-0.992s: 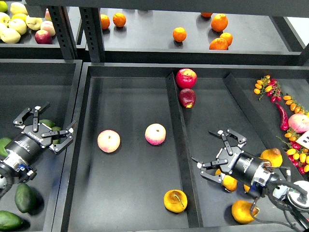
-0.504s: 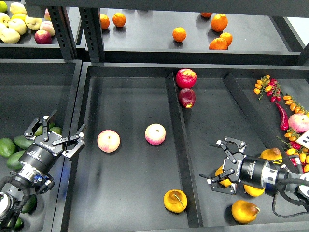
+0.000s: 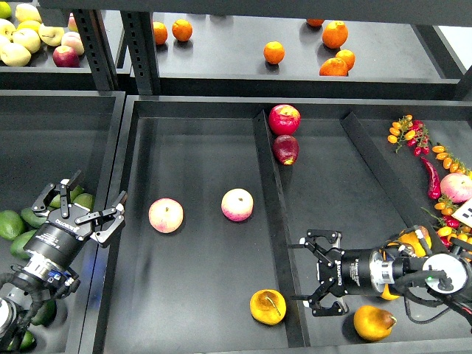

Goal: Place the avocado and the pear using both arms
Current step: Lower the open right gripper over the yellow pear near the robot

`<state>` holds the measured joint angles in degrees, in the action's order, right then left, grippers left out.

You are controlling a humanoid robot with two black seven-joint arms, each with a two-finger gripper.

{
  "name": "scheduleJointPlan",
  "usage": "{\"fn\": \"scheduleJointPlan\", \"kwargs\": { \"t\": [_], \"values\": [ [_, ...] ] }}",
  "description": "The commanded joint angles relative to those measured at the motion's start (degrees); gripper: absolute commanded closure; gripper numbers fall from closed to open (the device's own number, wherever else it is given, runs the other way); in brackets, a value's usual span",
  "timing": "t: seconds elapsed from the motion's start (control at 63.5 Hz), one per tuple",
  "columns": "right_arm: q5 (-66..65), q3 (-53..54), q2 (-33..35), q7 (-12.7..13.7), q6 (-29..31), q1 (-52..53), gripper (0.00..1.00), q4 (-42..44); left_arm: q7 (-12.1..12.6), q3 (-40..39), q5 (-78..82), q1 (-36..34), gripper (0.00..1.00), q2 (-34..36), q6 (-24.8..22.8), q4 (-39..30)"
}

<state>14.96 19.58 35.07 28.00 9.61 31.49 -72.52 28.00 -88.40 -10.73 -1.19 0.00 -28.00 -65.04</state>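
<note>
Head view | right gripper [image 3: 313, 275] swung left toward pear [image 3: 268, 307] (spread, empty) | left gripper [image 3: 87, 205] apparently unmoved, spread, empty

Surface [image 3: 199, 295]: matt black, smooth, faint sheen under light. Shelf posts [image 3: 144, 51]: black metal, perforated. Left hand [image 3: 85, 209] and right hand [image 3: 318, 273]: matt black, hard finish, white lettering. Pear [image 3: 268, 306]: orange-yellow skin, glossy highlight. Two peaches [image 3: 166, 215]: dull, pink-cream. Apples [image 3: 285, 119]: glossy red. Avocado [image 3: 33, 217]: dull dark green
</note>
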Motion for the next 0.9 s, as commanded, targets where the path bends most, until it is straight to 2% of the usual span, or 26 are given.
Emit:
{"fn": "scheduleJointPlan", "kwargs": {
  "t": [0.0,0.378,0.882],
  "values": [
    [-0.4,-1.3,-1.8,0.0,-0.2,0.1,0.0,1.5,0.0,0.1,0.0,0.0,0.01,0.0,0.0,-0.4],
    [-0.5,-6.1,-6.2,0.0,-0.3,1.6,0.0,6.3,0.0,0.3,0.0,0.0,0.01,0.0,0.0,-0.3],
    [-0.6,-6.1,-13.5,0.0,-0.3,1.7,0.0,15.7,0.0,0.2,0.1,0.0,0.01,0.0,0.0,-1.6]
  ]
}}
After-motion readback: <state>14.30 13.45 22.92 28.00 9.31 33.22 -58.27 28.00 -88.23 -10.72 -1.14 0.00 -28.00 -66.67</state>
